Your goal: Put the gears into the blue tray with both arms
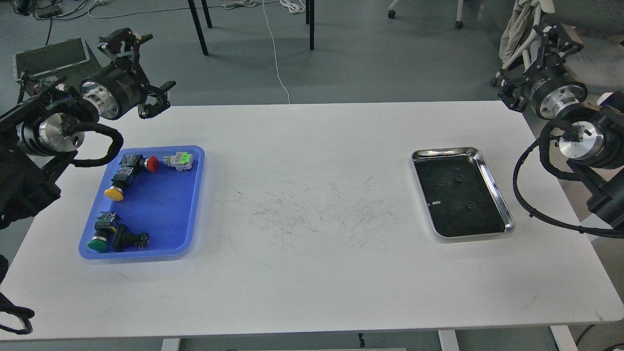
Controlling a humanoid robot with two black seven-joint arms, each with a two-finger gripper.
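Two tiny black gears lie on the black lining of the steel tray (492, 175) at the right: one gear (458, 179) towards the back, the other gear (470, 204) nearer the middle. At the left of the table, the blue tray (165, 214) holds several push-button switches. My left gripper (157, 62) hovers open above the table's back left corner, behind the blue tray, with nothing in it. My right gripper (519, 56) is open and empty too, raised beyond the back right corner, well above and behind the steel tray.
Switches with a red cap (152, 164), yellow cap (113, 193) and green cap (98, 244) fill the blue tray's left side and back. The white table (312, 204) shows scuff marks in its middle. Chair legs and cables stand on the floor behind.
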